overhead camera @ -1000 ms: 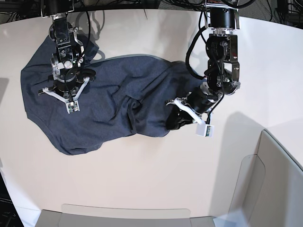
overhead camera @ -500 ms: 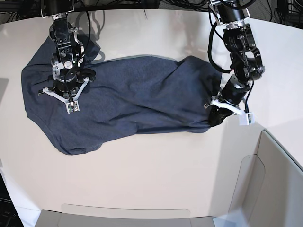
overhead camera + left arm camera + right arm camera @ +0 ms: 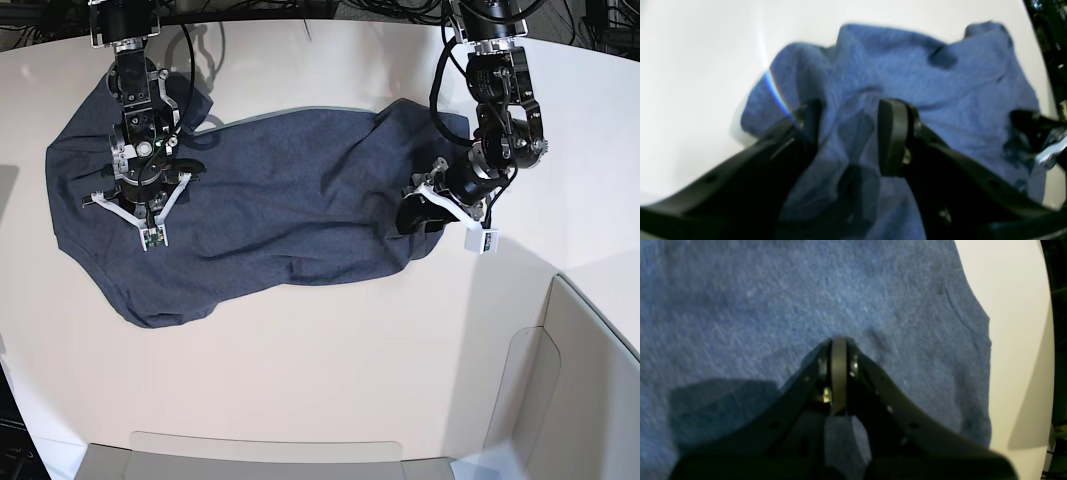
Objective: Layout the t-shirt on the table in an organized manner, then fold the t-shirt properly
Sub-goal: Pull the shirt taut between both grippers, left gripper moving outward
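Only the left wrist view shows parted jaws over the t-shirt (image 3: 940, 86).

There was one t-shirt (image 3: 250, 210), dark blue-grey, and it lay on one desk (image 3: 300, 370), which was pale and smooth. There were two robot arms. Each arm had one gripper, so there were two grippers: the left gripper (image 3: 420, 215) and the right gripper (image 3: 150, 225). Each gripper had two fingers, which made four fingers. The right gripper had its two fingers (image 3: 839, 373) pressed together, and the left gripper had its two fingers (image 3: 892, 136) apart with cloth between them. There were two grey see-through panels (image 3: 560, 380), one at the near edge and one at the side. One small white tag-like piece (image 3: 478, 241) hung by the left gripper.
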`<state>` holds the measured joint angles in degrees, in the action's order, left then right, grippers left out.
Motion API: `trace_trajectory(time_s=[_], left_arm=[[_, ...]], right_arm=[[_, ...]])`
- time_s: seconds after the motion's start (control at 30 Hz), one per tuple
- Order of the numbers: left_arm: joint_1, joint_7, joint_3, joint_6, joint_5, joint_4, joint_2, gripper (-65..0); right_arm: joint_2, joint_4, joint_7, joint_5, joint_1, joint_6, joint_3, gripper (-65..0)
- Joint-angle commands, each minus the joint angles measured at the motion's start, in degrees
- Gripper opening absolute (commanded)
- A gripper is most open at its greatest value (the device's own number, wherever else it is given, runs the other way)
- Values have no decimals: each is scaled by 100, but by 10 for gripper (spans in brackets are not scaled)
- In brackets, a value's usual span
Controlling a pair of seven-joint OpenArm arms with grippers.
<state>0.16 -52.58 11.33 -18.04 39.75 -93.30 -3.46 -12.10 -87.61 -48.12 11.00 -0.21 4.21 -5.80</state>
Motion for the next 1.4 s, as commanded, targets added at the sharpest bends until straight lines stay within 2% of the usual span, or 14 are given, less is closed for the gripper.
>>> trace_trajectory(time_s=[0.0, 0.3, 0.6, 0.73, 1.0, 1.13, 1.27, 1.37], left_arm=[[-91, 110, 199, -29, 100, -292, -124, -383], [190, 102, 1350, -64, 109, -1558, -124, -383], [1245, 146, 1350, -73, 109, -1840, -133, -383], [1658, 110, 1341, -73, 109, -1901, -133, -383], [2159, 84, 1227, -73, 100, -1989, -159, -383], [2300, 84, 1236, -64, 100, -1989, -150, -382], [2291, 84, 1236, -46, 82, -1980, -150, -382], [2283, 84, 1236, -37, 82, -1963, -150, -381]], right_arm=[[89, 71, -309, -384, 52, 278, -22, -650], [643, -421, -309, -393, 509, 278, 717, -650], [687, -782, -318, -419, 465, 287, 1156, -650], [695, -1274, -327, -419, 166, 322, 1437, -650], [634, -2540, -335, -393, -880, 322, 1481, -650], [309, -2654, -335, -419, -1399, 331, 1437, -650], [238, -2654, -335, -384, -1883, 331, 1473, -650], [27, -2636, -335, -402, -2208, 331, 1446, -650]])
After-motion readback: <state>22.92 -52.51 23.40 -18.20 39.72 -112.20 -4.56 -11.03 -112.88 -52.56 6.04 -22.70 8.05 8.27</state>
